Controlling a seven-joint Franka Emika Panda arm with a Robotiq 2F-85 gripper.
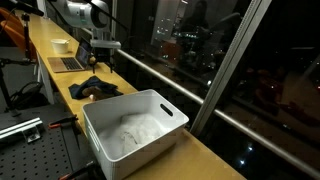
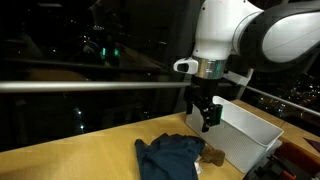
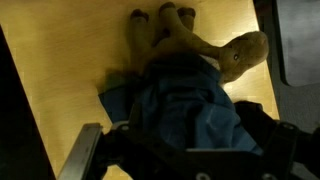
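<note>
The gripper (image 2: 204, 120) hung, jaws apart, above the blue cloth (image 2: 172, 155) on the wooden counter (image 2: 80, 150) (a plush toy (image 2: 213, 155) touching it), seemingly mid-approach, so gripping it called for a straight descent.

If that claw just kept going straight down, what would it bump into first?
Probably the dark blue cloth spread under the open gripper. The brown plush toy sticks out beside it, slightly off that line, though depth is unclear.
</note>
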